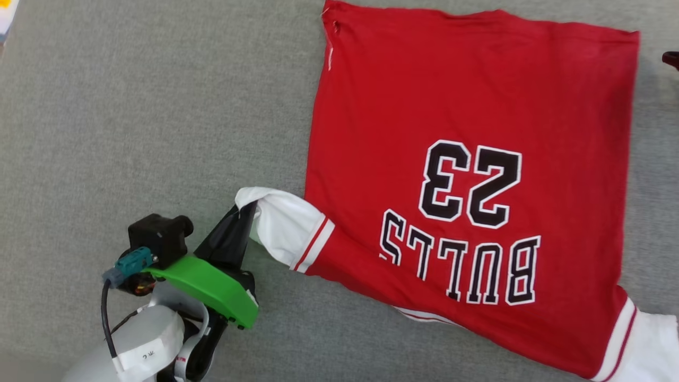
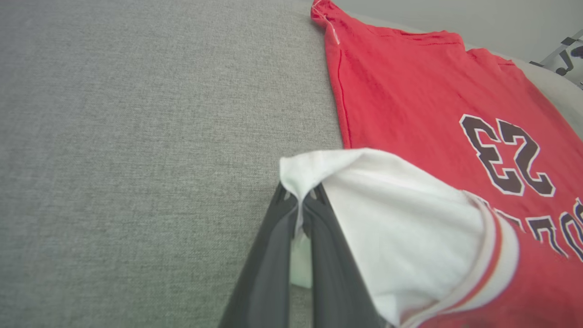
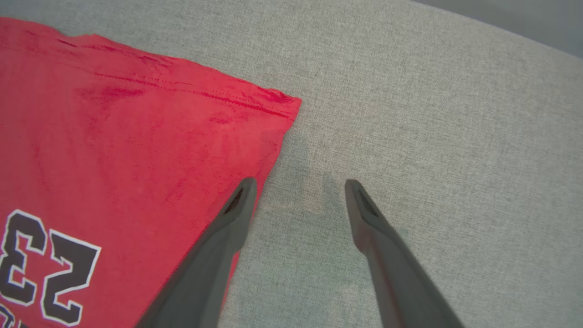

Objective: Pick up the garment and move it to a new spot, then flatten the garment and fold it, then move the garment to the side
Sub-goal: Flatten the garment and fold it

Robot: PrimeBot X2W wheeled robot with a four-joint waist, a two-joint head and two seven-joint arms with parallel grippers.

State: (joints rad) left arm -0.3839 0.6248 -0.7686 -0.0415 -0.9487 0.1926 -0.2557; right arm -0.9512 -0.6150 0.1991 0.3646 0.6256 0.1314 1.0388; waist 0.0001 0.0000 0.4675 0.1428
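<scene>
Garment (image 1: 477,106) lies flat, print up, on grey worktop (image 1: 132,106) at 3 o'clock. We see L gripper (image 1: 248,212) fingers clenched on its white sleeve (image 1: 284,225) at 7; R gripper (image 3: 298,187) fingers released, empty, near hem corner (image 3: 289,102).

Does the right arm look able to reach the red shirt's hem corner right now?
Probably yes: the right tool stands open beside the corner of the garment, just grey surface between them.
</scene>
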